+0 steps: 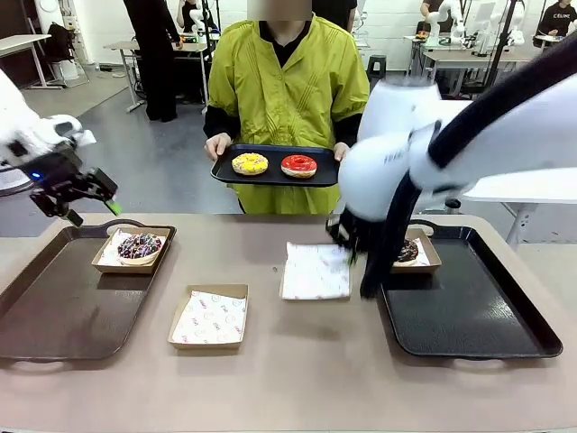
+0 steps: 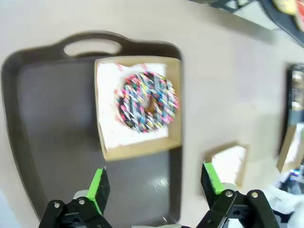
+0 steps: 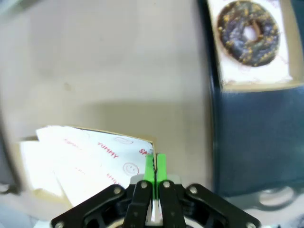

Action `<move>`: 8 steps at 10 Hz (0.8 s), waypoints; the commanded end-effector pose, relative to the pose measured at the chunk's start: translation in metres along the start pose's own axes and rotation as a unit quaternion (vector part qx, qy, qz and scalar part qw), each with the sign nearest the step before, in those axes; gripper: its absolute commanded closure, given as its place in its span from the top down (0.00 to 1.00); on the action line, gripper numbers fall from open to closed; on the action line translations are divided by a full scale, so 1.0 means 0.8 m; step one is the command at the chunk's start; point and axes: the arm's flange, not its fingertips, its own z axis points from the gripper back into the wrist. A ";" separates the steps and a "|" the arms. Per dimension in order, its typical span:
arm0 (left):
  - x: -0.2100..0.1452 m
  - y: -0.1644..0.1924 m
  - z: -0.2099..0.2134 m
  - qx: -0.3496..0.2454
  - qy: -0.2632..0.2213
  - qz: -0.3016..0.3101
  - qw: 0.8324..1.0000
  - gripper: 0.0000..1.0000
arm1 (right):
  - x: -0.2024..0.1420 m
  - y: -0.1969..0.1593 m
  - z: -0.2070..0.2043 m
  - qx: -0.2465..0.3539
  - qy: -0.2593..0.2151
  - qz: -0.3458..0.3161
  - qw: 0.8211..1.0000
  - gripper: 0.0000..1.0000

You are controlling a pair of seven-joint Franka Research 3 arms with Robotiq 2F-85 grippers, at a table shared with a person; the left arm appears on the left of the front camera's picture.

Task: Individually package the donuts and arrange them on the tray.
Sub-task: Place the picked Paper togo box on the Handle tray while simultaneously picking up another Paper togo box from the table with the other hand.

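- Two ride the person's tray: yellow donut, red donut.
- Sprinkled donut boxed on brown tray; left gripper above, jaws apart.
- Chocolate donut boxed on black tray; right gripper pinched together by paper-lined box.

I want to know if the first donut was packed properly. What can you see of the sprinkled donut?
The sprinkled donut is a dark ring, its top thickly covered in purple, pink and white sprinkles, with a clear hole in the middle. It looks whole and lies flat on white paper inside a shallow brown cardboard box. The box sits in a corner of the left tray, by a handle. The left gripper hovers open above, touching neither.
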 end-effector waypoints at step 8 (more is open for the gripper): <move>-0.155 0.123 0.140 -0.345 0.019 0.055 0.937 1.00 | 0.184 0.051 0.071 -0.025 0.045 0.046 0.998 0.00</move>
